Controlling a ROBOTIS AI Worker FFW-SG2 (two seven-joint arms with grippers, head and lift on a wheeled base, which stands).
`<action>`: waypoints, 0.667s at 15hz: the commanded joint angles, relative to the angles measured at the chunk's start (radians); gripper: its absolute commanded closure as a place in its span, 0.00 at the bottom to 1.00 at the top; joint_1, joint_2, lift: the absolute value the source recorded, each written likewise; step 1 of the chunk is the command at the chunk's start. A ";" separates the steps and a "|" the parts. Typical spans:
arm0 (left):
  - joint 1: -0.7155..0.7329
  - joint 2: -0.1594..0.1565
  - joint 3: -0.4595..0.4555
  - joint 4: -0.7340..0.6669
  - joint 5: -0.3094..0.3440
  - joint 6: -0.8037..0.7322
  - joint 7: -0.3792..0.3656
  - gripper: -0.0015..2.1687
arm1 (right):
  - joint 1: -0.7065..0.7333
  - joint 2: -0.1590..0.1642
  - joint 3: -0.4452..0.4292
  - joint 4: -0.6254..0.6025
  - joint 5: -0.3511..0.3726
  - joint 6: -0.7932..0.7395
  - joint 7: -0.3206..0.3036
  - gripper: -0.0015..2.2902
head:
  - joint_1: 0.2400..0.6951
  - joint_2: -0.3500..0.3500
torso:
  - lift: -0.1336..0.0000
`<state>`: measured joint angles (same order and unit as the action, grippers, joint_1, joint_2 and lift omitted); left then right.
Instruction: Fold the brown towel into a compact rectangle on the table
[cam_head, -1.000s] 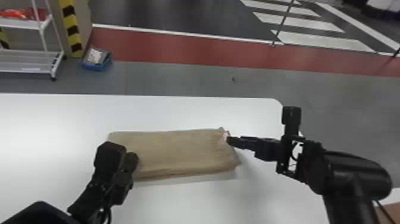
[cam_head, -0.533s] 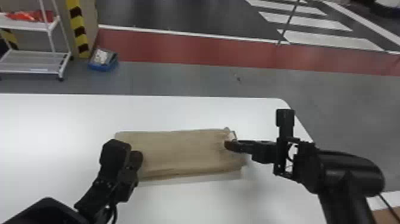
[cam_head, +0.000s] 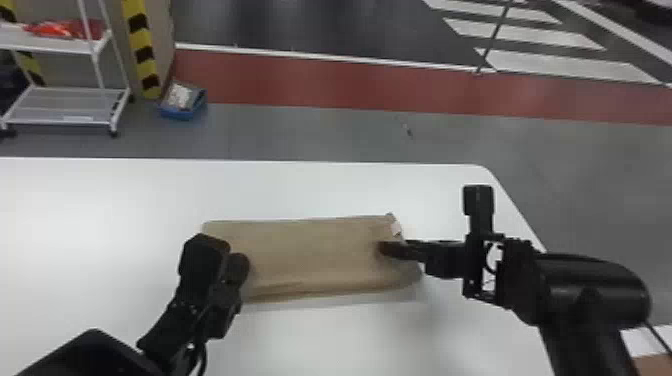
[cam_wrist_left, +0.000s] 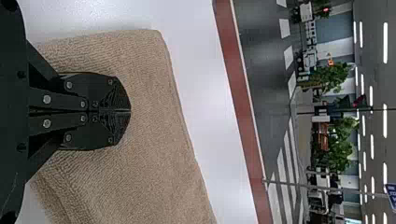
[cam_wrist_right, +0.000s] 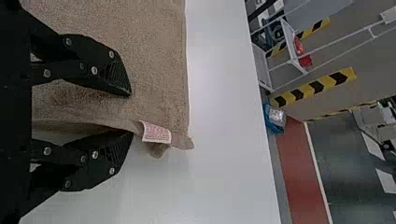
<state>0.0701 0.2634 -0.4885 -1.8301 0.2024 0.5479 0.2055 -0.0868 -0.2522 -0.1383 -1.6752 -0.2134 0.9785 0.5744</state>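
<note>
Roughly oblong brown towel (cam_head: 310, 255), ribbed cloth

Looked like a large indoor industrial or test hall, laid out partly like a street: had white crossing stripes (cam_head: 565, 65) on dark flooring (cam_head: 325, 25), plus a red lane (cam_head: 325, 80). Also had ceiling strip lights (cam_wrist_left: 385, 42) in rows, leafy greenery (cam_wrist_left: 331, 74) farther off, yellow-and-black hazard striping (cam_head: 143, 52) near a white rack (cam_head: 65, 105), and a plain white table (cam_head: 300, 190) in front.
</note>
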 joint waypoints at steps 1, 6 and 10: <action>0.002 0.000 -0.002 0.000 0.000 0.001 0.000 0.98 | 0.004 0.001 0.002 -0.005 -0.001 0.006 0.013 0.39 | 1.00 0.21 | 0.07; 0.019 0.005 -0.008 -0.017 -0.004 0.016 0.003 0.98 | 0.047 0.001 -0.021 -0.127 -0.107 0.079 0.022 0.58 | 1.00 0.22 | 0.07; 0.020 0.003 -0.027 -0.026 -0.004 0.022 0.008 0.98 | 0.091 0.008 -0.035 -0.258 -0.175 0.122 0.013 0.58 | 1.00 0.25 | 0.07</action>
<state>0.0905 0.2678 -0.5098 -1.8552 0.1973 0.5694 0.2128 -0.0079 -0.2493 -0.1738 -1.8911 -0.3733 1.0879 0.5895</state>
